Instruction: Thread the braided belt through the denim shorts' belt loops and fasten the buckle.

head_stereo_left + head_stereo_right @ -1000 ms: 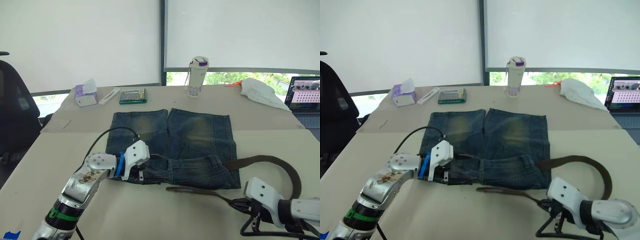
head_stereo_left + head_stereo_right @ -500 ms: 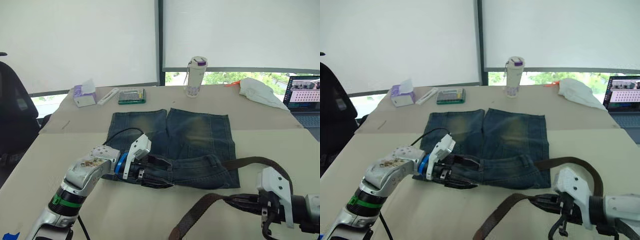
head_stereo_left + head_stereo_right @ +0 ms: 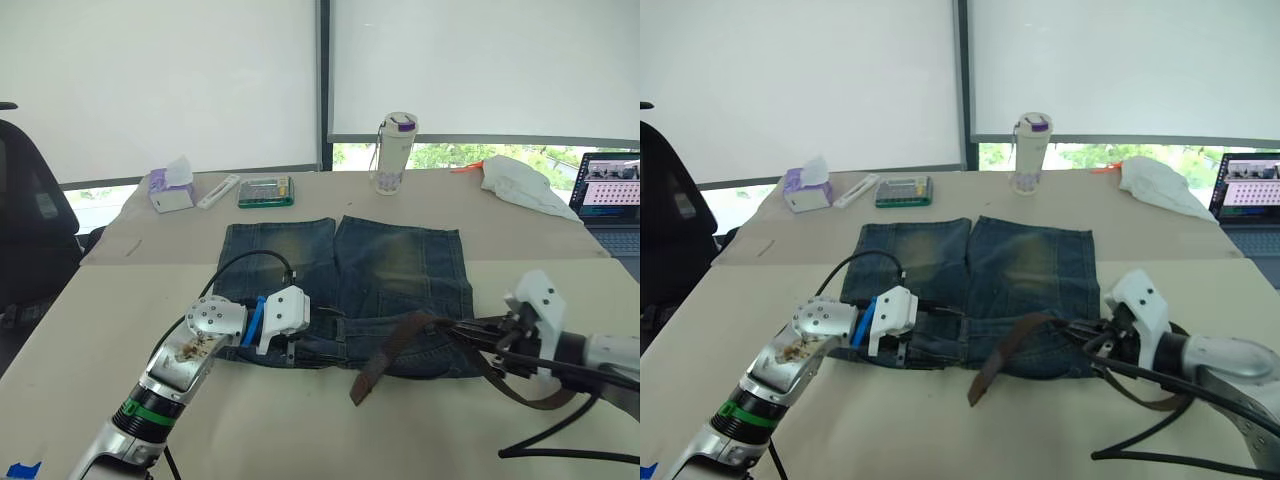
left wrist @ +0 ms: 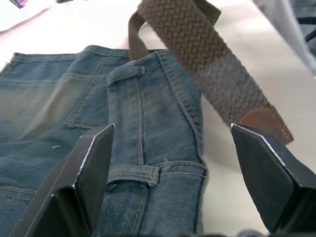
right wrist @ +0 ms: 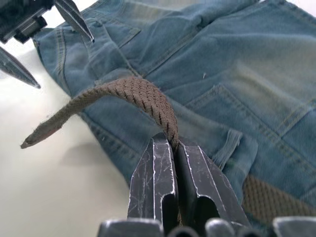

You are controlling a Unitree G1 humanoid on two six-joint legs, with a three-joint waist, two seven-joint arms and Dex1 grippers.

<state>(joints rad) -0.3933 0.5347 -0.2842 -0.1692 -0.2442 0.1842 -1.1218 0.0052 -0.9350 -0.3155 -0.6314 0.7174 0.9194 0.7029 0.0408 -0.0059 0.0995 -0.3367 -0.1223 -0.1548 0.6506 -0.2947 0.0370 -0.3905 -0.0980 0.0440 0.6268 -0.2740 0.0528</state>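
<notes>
Left gripper (image 3: pixel 300 345) at the 9 o'clock end of the waistband of the faded blue denim shorts (image 3: pixel 400 265); its black fingers (image 4: pixel 89 168) spread wide, empty, straddling the waistband with a narrow denim belt loop (image 4: pixel 132 174) between them.

Shorts lie flat mid-worktop, legs toward 12 o'clock, waistband toward 6 o'clock. Beige worktop (image 3: pixel 300 420) bare below them.

Dark brown braided belt (image 3: pixel 385 348): free tip hangs in the air just past the waistband edge at 6 o'clock, strap arcs up over the shorts toward 3 o'clock.

Right gripper (image 3: pixel 478 335) at the 3 o'clock end of the waistband; fingers (image 5: pixel 163 173) pinched together on the belt. The rest of the strap loops on the worktop below the right arm. Buckle cannot be made out.

Far edge, 12 o'clock: white bottle with purple cap (image 3: pixel 394 153).
</notes>
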